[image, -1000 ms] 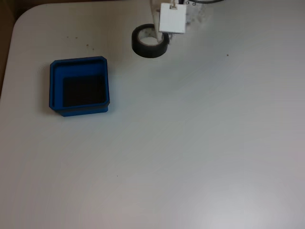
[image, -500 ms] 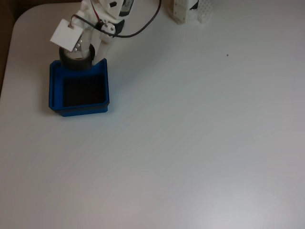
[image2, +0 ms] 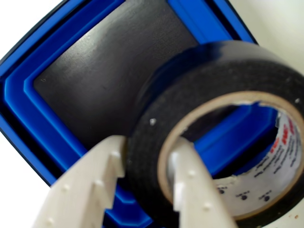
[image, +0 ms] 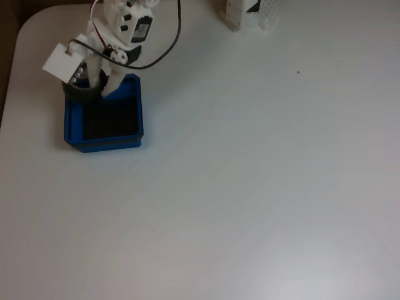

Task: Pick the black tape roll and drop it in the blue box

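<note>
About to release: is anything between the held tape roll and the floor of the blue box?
Nothing. In the wrist view the black tape roll, pinched by the end effector, hangs over the blue box, whose dark floor is bare.

Red and dark print inside the black tape roll (image2: 223, 85) core, illegible.

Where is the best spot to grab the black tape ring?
Probably its wall, as the gripper does now: one of the fingers outside the black tape roll, the other inside the wide hole. The ring is thin-walled and hollow, so pinching the band from the open side fits narrow fingers better than spanning the whole roll.
</note>
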Available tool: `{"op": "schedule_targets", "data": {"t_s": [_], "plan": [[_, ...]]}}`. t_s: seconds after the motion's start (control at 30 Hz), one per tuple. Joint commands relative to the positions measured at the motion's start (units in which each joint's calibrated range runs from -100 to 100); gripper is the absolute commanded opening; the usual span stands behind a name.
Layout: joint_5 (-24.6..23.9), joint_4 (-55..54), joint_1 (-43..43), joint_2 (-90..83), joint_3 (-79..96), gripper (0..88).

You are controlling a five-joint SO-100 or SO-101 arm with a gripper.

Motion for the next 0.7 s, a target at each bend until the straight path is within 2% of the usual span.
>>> {"op": "schedule_targets", "data": {"t_s": [0.0,0.23,0.67], "plan": [[-0.1,-0.5,-0.3,-0.7,-0.7,1.7],[0.0,2.0,-4.4,-0.5,-0.7,1.7],[-0.2,2.0,-4.3,-0.1,-0.7,1.7]]}}
